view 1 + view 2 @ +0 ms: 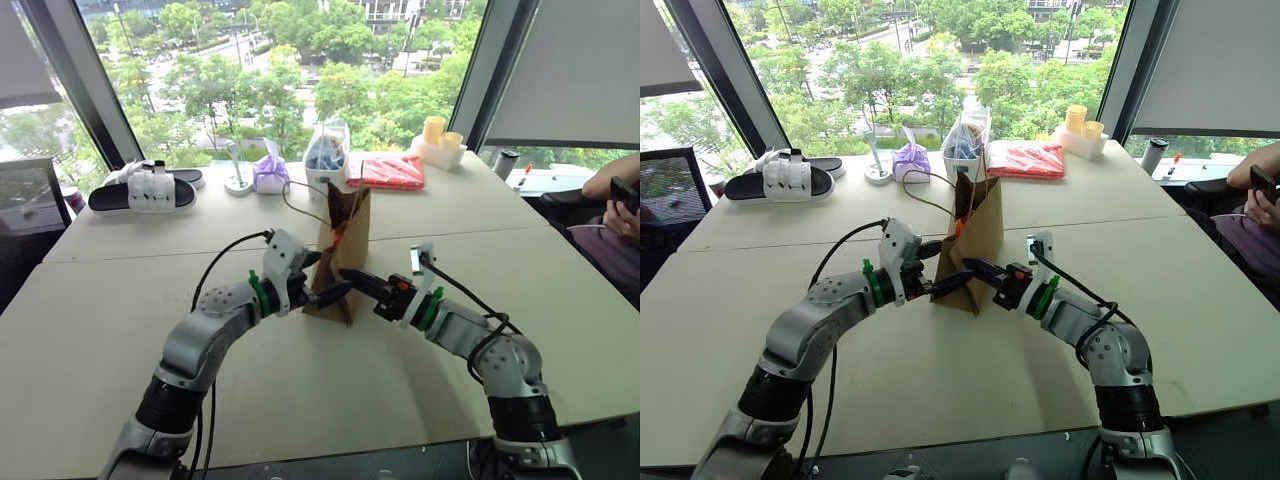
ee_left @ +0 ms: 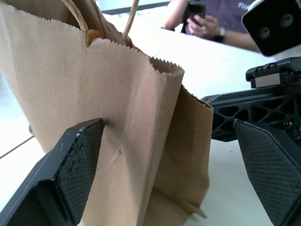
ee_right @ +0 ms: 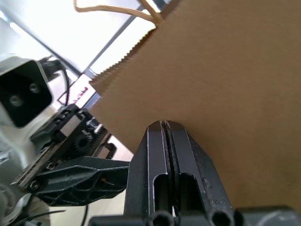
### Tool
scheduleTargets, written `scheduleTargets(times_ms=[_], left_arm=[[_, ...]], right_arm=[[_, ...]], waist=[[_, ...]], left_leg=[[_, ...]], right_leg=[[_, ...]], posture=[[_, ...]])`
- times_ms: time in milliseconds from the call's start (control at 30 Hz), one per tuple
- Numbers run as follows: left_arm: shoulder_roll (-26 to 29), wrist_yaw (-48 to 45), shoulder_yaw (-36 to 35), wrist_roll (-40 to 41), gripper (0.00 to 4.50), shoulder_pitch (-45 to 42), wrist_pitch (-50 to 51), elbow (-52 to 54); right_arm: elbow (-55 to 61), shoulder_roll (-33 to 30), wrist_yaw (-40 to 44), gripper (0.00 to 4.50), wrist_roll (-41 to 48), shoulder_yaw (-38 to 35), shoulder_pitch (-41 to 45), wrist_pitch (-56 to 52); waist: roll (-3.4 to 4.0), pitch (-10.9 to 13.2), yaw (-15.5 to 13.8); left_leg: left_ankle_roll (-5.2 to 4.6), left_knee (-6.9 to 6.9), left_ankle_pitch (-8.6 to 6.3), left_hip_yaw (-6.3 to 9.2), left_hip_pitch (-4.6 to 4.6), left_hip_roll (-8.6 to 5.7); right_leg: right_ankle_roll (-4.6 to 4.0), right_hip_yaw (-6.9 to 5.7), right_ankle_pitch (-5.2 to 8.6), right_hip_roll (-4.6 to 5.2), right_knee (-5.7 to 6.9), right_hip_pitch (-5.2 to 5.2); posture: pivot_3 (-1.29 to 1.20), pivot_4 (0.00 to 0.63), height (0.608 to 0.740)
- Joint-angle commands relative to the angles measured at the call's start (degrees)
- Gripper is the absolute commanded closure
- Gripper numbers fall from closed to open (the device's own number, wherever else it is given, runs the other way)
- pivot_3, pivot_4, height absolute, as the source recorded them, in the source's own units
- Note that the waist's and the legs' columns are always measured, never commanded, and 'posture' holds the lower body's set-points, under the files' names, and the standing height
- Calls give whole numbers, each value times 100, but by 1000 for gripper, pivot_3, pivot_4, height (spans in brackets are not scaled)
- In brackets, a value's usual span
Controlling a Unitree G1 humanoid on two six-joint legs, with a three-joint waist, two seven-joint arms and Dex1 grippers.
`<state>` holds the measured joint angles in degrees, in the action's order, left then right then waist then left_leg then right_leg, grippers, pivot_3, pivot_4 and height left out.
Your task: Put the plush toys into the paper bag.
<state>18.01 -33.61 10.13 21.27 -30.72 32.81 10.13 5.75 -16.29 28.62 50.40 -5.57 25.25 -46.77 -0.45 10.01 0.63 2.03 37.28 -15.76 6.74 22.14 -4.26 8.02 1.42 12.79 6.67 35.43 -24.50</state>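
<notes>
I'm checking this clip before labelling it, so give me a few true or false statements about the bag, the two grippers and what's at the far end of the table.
1. The paper bag stands upright. True.
2. The left gripper is shut. False: its fingers stand wide apart, the bag's edge between them.
3. The right gripper is shut, its tip at the bag's side. True.
4. The bag lies flat on the table. False: it stands, handles up.
5. A red packet lies at the far end. True.
6. The sandals are beside the bag. False: they lie far off, near the window.
</notes>
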Motion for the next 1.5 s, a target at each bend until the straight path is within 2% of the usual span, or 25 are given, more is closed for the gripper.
scheduleTargets(times_ms=[33,100,267,300,367,800,933,1067,1233,1367,1500], left_arm=[[-109,63,333,-351,255,-92,-77,-139],[-241,189,338,-481,794,-124,-109,-247],[-388,261,316,-633,3071,-153,-165,-335],[-405,276,301,-643,3652,-152,-161,-347],[-435,321,280,-697,4468,-166,-170,-386],[-481,102,-45,-529,4468,-250,-400,-417],[-211,-954,-531,317,4468,-585,-572,-147],[93,-1961,-743,1037,4468,-1109,-262,-488],[379,-3067,-594,1089,4468,-1608,-343,-1409],[342,-3774,-48,-207,4468,-2216,-2440,-3931],[196,-3789,-237,-530,4468,-2723,-3413,-5373]], right_arm=[[253,206,116,4494,78,-28,317,219],[248,221,136,4500,46,-91,323,257],[278,207,170,4500,17,-235,296,232],[292,199,181,4500,14,-257,278,222],[337,165,199,4500,14,-296,218,197],[601,-140,241,4500,167,-561,-67,92],[993,-833,425,4500,693,-1252,-784,-229],[1188,-1288,523,4500,906,-1567,-1455,-423],[1484,-1508,557,4500,1094,-1763,-2042,-469],[2179,-1433,253,4500,1381,-2034,-2761,-472],[2479,-1290,-81,4500,1592,-2065,-3048,-345]], waist=[[0,0,2],[0,0,-2],[0,0,8],[1,0,16],[4,-2,26],[4,-2,-2],[3,-1,-40],[3,-1,-4],[5,-2,47],[4,-2,-56],[0,0,-106]], left_leg=[[0,1,0,0,0,0],[0,0,0,0,0,0],[0,0,0,1,0,0],[0,0,0,1,0,0],[0,0,0,0,-2,2],[0,4,0,1,-2,-1],[0,4,0,11,7,-1],[-2,4,-1,7,15,-1],[-3,2,-2,-1,3,1],[-4,8,-1,2,1,0],[-6,13,-3,0,2,-1]], right_leg=[[0,0,0,0,0,0],[0,0,0,0,0,0],[0,0,0,0,1,0],[0,-1,0,0,1,0],[0,-1,0,-2,2,0],[1,-1,0,0,2,4],[1,-6,0,1,-2,3],[1,-7,0,1,-11,-1],[1,-5,0,-2,-2,2],[1,-8,1,-3,0,12],[2,-8,0,0,-20,22]], posture=[[0,150,740],[0,150,740],[0,150,740],[0,150,740],[0,150,740],[0,150,740],[0,150,740],[0,150,740],[0,150,740],[0,150,740],[0,150,740]])
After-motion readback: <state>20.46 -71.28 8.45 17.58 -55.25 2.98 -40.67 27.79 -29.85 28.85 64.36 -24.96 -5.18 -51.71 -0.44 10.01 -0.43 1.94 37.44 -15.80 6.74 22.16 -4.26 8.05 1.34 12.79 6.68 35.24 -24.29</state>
